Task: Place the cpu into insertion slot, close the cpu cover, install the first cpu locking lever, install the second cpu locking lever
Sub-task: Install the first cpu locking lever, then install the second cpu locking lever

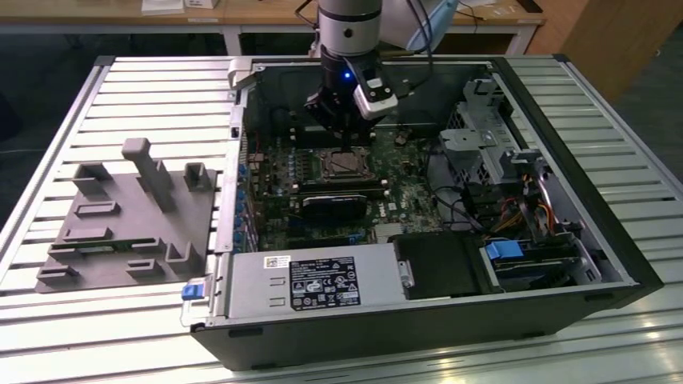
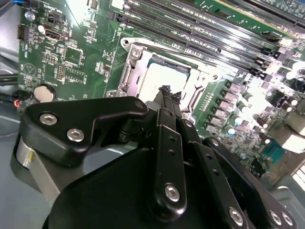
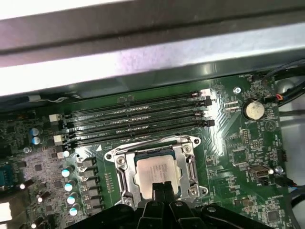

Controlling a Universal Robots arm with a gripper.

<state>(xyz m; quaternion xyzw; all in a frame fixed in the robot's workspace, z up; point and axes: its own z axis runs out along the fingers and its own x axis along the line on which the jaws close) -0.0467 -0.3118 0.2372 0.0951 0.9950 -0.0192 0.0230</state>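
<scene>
The cpu (image 3: 157, 172) sits in the insertion slot (image 3: 125, 188) on the motherboard (image 3: 238, 157), with the cpu cover (image 3: 189, 164) closed flat around it, near the 4 memory slots (image 3: 138, 119). Step 1 and step 2 look done; the locking levers appear to be the work in hand. The gripper (image 3: 161, 188) points down over the cpu's near edge, fingers pressed together, holding nothing.

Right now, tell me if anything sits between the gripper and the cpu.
Nothing visible does. The gripper hangs directly over the cpu, which lies in the insertion slot with the cpu cover framing it. Contact cannot be told.
</scene>
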